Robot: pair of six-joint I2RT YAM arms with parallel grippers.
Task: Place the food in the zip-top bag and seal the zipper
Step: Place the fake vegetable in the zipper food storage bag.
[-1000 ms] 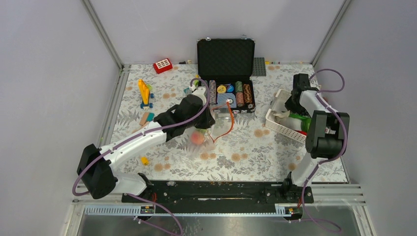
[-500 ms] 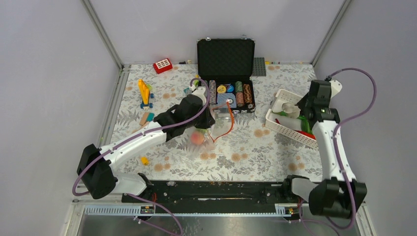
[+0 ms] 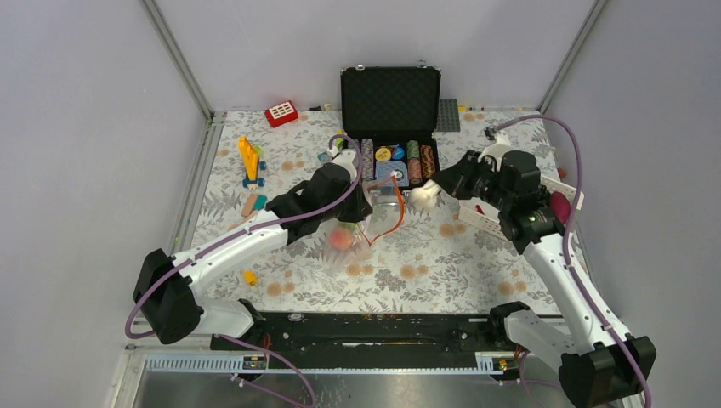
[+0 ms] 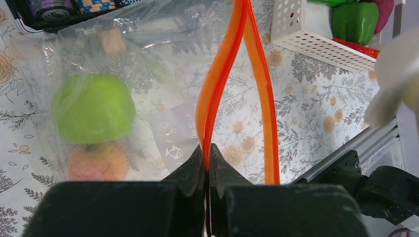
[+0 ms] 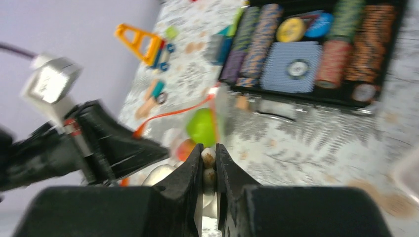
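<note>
My left gripper (image 3: pixel 367 211) is shut on the orange-red zipper (image 4: pixel 217 98) of the clear zip-top bag (image 3: pixel 361 246) and holds one lip up. The other lip (image 4: pixel 264 98) stands apart, so the mouth gapes. A green fruit (image 4: pixel 93 108) and an orange fruit (image 4: pixel 96 160) lie inside the bag. My right gripper (image 3: pixel 432 194) is shut on a white food piece (image 5: pixel 208 159) and hangs just right of the bag mouth, above the table. The white piece shows blurred in the left wrist view (image 4: pixel 395 79). More food, a green pepper (image 4: pixel 353 22) and a magenta piece (image 3: pixel 559 206), lies in the basket.
The white perforated basket (image 3: pixel 473 218) stands at the right, partly under my right arm. An open black case of poker chips (image 3: pixel 395 161) sits just behind the bag. A yellow and blue toy (image 3: pixel 249 161), a red block (image 3: pixel 281 113) and small blocks (image 3: pixel 253 204) lie at the left.
My right arm has swung from the basket leftward toward the bag mouth, carrying the white food piece. My left gripper and the bag have stayed put.
</note>
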